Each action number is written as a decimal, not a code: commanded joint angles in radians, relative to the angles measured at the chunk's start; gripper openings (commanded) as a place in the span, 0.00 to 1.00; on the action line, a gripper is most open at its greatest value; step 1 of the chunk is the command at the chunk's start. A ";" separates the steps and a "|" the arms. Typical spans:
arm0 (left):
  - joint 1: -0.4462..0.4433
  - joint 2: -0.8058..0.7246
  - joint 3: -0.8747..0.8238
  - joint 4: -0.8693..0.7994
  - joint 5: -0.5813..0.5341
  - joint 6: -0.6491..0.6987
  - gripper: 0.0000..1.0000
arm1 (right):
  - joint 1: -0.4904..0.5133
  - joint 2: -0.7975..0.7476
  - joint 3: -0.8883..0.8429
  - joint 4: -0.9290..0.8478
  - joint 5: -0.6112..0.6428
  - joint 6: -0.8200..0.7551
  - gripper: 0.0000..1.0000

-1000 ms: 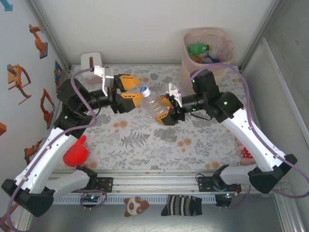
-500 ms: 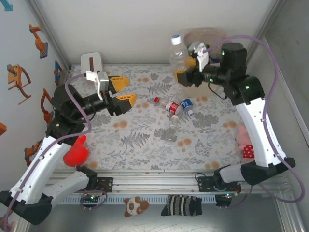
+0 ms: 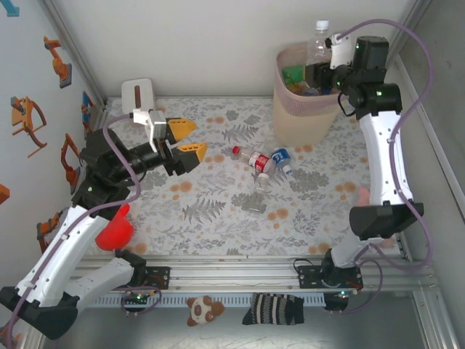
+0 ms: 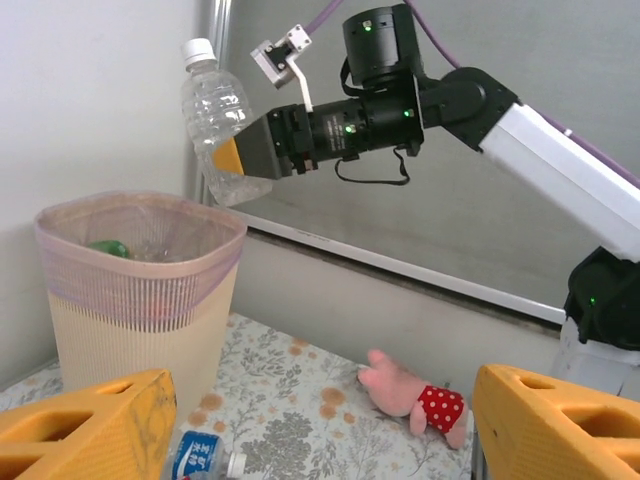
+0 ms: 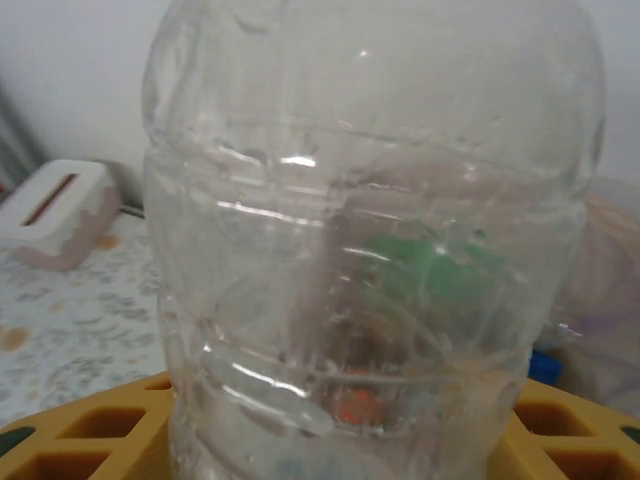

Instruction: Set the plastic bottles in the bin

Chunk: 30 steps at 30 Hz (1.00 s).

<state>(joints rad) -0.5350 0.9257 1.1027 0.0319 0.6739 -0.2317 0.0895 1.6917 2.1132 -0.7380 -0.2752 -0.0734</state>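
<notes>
Clear white-capped plastic bottle, likely light, crushable and slick, is clamped round its lower body by the right gripper; left gripper gapes empty.

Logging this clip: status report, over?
Right claw shut on clear bottle, held above bin. Left claw open, empty. Loose bottles on table.

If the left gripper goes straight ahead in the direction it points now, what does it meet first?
Probably the right arm, across the table from the left gripper, roughly in line with its open fingers. If it passes above, the wall comes next; height is hard to judge.
</notes>
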 commanded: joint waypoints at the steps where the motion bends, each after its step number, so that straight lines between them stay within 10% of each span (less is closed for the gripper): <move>1: 0.006 0.012 -0.018 0.055 -0.006 -0.030 0.77 | -0.031 0.064 0.064 -0.005 0.102 -0.050 0.54; 30: 0.012 0.071 -0.087 0.148 -0.048 -0.111 0.75 | -0.098 0.583 0.353 -0.221 0.226 -0.120 0.51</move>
<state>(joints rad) -0.5285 0.9958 1.0183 0.1429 0.6235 -0.3264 0.0010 2.2333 2.4508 -0.8356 -0.0841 -0.1589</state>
